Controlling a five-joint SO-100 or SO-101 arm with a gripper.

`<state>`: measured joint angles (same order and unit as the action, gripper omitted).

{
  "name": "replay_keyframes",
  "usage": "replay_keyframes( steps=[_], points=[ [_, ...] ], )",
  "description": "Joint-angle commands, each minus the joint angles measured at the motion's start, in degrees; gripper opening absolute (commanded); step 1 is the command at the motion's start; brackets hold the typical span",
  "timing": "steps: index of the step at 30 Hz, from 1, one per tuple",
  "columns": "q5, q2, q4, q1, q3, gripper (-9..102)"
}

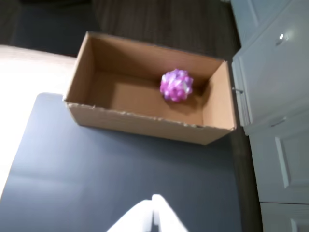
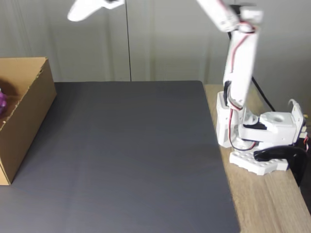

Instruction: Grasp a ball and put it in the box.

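The jaws (image 1: pixel 153 212) look closed, their white tips meeting at the bottom of the wrist view, and hold nothing; in the fixed view they hang high (image 2: pixel 90 8) above the dark mat (image 2: pixel 126 155) on the tabletop (image 2: pixel 265 204). Beyond the mat stands the box (image 1: pixel 145 121), open-topped. The ball (image 1: pixel 176 85) lies on its floor, right of centre, near the back wall. Judging by its knobbly, rubbery look, it is probably light and soft, giving under pressure; a grip across its middle, pads between bumps, should hold without slipping.
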<state>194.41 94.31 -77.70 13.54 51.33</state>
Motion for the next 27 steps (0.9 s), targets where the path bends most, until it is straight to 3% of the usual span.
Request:
replay_keyframes(
  steps=[1, 15, 27],
  points=[
    [0.4, 10.9, 6.2, -1.2, 14.8, 0],
    [-0.4, 38.9, 20.9, -5.2, 62.3, 0],
    [-0.7, 53.8, 26.0, -1.2, 85.8, 0]
  ],
)
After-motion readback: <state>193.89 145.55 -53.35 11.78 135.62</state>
